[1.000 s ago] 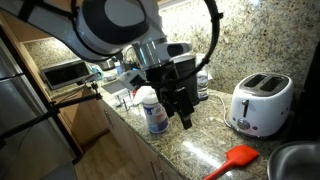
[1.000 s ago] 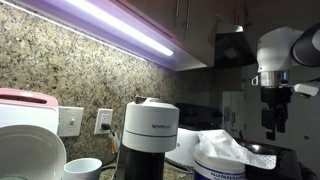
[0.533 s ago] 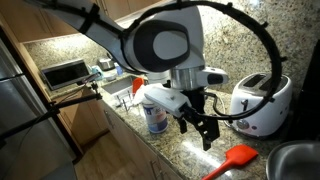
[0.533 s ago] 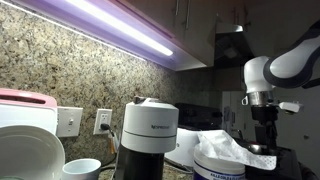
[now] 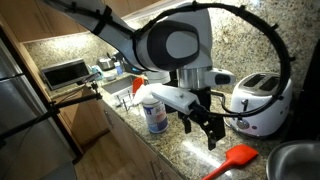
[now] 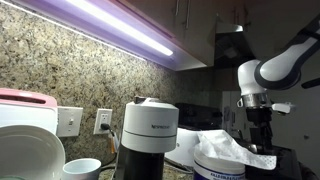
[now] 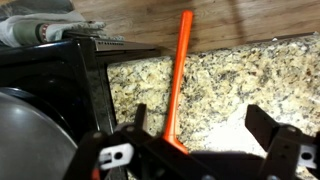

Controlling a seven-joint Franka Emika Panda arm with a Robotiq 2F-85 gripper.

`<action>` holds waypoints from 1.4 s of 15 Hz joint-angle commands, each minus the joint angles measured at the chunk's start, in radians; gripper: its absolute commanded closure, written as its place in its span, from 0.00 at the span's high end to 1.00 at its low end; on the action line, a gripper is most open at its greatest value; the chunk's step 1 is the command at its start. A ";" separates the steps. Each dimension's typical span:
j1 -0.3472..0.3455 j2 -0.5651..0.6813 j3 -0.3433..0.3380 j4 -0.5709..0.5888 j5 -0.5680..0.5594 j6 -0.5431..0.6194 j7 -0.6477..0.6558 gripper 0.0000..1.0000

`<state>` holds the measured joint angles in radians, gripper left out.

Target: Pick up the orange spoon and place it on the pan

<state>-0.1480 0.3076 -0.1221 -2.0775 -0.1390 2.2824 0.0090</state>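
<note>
The orange spoon (image 5: 232, 161) lies flat on the granite counter, in front of the white toaster. In the wrist view its long handle (image 7: 179, 70) runs up the frame and its head is hidden under my gripper body. My gripper (image 5: 202, 133) hangs open and empty above the counter, just beside the spoon's head. In the wrist view the two fingers (image 7: 205, 125) stand wide apart, the handle close to one finger. The pan (image 5: 297, 160) is at the frame's lower corner, past the spoon. It also shows in the wrist view (image 7: 28, 135) as a dark round shape.
A white toaster (image 5: 259, 102) stands behind the spoon. A white container with a blue label (image 5: 155, 113) sits on the counter near the gripper. A coffee machine (image 6: 149, 134) and a crumpled white wipe (image 6: 222, 152) fill the foreground. A dark stove frame (image 7: 70, 85) borders the counter.
The arm has swung toward the toaster and lowered, bringing the gripper from beside the white container to just beside the spoon. The spoon has not moved.
</note>
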 commanded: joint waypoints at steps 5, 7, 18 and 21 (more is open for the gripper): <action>-0.020 0.191 0.002 0.144 0.020 -0.021 -0.080 1.00; -0.039 0.262 0.015 0.201 0.038 -0.027 -0.137 1.00; -0.033 0.495 -0.019 0.447 0.017 -0.129 -0.069 1.00; -0.027 0.514 -0.023 0.478 0.012 -0.152 -0.051 1.00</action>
<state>-0.1934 0.7955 -0.1286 -1.6584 -0.1229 2.1910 -0.0704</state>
